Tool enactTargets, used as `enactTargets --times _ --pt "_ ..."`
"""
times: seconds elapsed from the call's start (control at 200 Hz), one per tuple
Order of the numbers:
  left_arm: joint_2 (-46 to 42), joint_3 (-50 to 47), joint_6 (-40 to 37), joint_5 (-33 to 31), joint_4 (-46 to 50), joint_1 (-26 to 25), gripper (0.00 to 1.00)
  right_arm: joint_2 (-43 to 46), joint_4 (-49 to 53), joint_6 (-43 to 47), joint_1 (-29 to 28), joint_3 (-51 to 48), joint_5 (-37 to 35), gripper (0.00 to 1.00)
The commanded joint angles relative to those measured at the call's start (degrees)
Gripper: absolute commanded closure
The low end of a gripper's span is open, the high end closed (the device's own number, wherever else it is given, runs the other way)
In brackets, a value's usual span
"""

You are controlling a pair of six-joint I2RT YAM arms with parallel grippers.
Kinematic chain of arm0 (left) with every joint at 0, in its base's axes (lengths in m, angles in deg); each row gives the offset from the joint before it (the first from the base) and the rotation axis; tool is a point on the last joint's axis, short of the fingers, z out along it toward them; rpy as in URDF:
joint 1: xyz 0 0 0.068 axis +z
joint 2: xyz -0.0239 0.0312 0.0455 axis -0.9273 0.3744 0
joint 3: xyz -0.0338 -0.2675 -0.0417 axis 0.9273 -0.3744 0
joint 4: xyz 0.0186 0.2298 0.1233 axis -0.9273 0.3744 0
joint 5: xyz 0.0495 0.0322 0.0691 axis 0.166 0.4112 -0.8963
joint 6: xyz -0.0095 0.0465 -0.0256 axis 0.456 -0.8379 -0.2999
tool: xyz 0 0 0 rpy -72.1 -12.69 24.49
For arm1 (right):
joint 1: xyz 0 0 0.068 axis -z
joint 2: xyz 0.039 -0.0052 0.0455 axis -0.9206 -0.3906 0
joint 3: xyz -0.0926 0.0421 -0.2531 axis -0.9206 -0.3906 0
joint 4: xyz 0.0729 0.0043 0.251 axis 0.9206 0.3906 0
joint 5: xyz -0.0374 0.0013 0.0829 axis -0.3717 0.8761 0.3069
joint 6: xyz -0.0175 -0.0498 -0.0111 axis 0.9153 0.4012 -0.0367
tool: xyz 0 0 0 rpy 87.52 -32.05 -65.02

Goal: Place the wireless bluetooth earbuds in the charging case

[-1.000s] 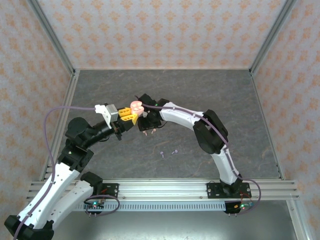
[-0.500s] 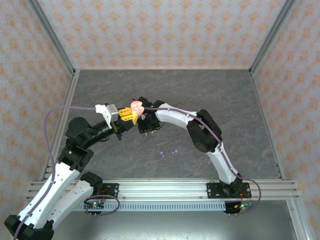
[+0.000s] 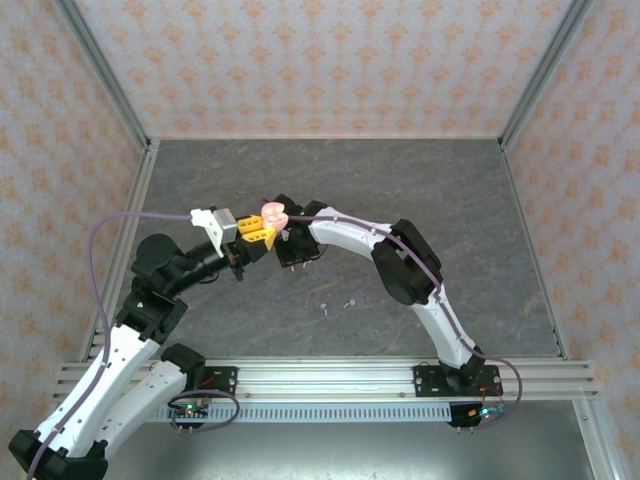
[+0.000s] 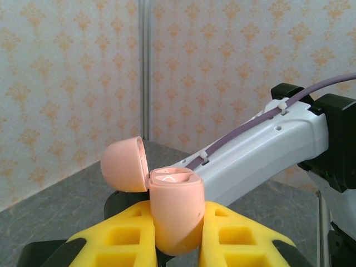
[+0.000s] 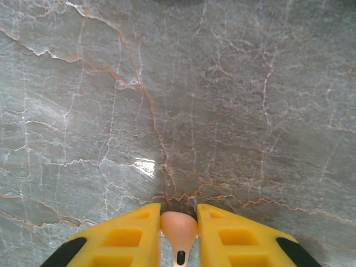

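Yellow-padded left claw [image 4: 177,236] grips the pink charging case [image 4: 173,206], lid [image 4: 123,164] open, raised above the tabletop [image 3: 450,200]. Well below it, the right claw [image 5: 179,231] pinches a pink earbud [image 5: 178,222]. Two lavender earbuds [image 3: 326,309] lie below on the tabletop.

I find the charging case [image 4: 175,217] seated between the fingers of the left gripper [image 4: 178,225], raised above the table [image 3: 450,220], left of centre. In the left wrist view its lid [image 4: 123,165] stands hinged back on the case's left side. The right gripper [image 3: 293,248] sits just right of the case and slightly nearer the bases, but well below the left gripper. A held earbud [image 5: 179,229] is pinched between its fingers, above bare table. The left loose earbud [image 3: 326,309] and right loose earbud [image 3: 349,303] lie side by side on the table, between the arms, nearer the bases than both grippers and well apart from the case.
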Motion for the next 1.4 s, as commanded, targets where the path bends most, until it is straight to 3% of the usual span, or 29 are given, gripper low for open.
enactTargets --times 0.0,0.165,0.495,0.671,0.806,0.976,1.396 --pt "-0.58 1.67 -1.18 -0.42 0.28 -0.22 0.83 2.87 1.10 1.16 -0.58 -0.86 -1.88 0.80" --pt "-1.11 1.17 -1.03 -0.89 0.19 -0.25 0.83 10.30 -3.60 0.23 0.91 -5.74 -2.84 0.81" --pt "0.50 -1.09 0.81 -0.94 -3.86 -0.21 0.83 35.65 -17.05 -1.68 6.91 -22.31 -3.47 0.81" --pt "3.20 -2.63 3.50 -0.31 -8.54 -0.27 0.83 47.01 -20.58 -0.28 7.77 -24.87 -5.10 0.81" --pt "5.58 -3.01 3.86 -0.03 -10.31 -0.36 0.84 53.10 -25.44 -0.38 7.68 -25.80 -2.13 0.81" --pt "8.03 -4.03 4.18 0.07 -12.30 -0.32 0.84 57.09 -33.59 -0.29 5.58 -27.59 2.64 0.81" --pt "10.33 -4.44 5.53 0.14 -15.36 -0.29 0.85 53.97 -39.59 1.44 -0.03 -28.47 3.07 0.81"
